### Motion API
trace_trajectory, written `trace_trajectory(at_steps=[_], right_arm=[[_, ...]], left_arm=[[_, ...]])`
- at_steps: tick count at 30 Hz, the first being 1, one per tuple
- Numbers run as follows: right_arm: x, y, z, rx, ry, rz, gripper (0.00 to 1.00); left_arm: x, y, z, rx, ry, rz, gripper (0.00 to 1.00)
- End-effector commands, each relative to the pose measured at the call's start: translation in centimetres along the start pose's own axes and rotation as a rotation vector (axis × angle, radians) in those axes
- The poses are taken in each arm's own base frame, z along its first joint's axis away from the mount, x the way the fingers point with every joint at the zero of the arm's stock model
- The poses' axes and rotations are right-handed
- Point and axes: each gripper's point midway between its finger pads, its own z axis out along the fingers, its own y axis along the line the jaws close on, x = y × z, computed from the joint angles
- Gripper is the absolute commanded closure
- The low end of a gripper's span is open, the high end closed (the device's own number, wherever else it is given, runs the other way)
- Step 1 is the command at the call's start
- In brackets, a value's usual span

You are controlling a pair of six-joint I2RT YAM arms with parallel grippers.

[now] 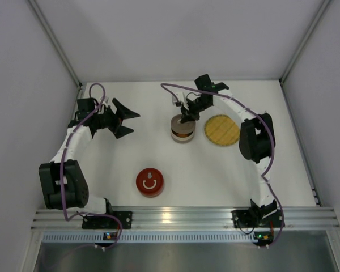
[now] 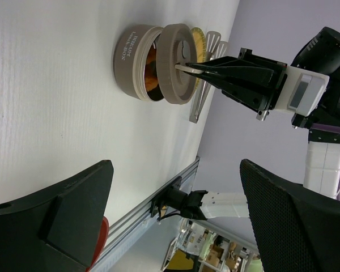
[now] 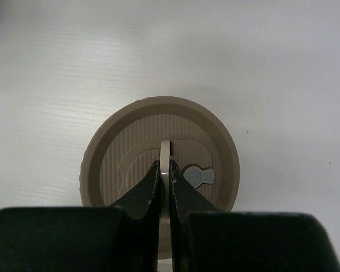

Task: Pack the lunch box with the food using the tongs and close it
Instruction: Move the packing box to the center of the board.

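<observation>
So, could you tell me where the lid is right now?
The lid is mid-table in the top view, pinched by its tab in the right gripper's jaws, just over the box, left of the plate.

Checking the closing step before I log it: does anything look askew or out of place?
The lid is not seated: in the left wrist view it hangs tilted over the lunch box, leaving a gap that shows orange food inside. The right gripper is shut on the lid's tab. Nothing looks spilled.
</observation>
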Motion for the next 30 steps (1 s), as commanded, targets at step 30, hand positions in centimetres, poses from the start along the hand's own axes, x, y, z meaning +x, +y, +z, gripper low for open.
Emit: trace_trajectory(at_steps=[30], right_arm=[[-2.2, 0.3, -0.3, -0.008, -0.037, -0.232, 1.00]], left_arm=[[-0.3, 1.0, 0.3, 0.002, -0.007, 0.023, 0.02]])
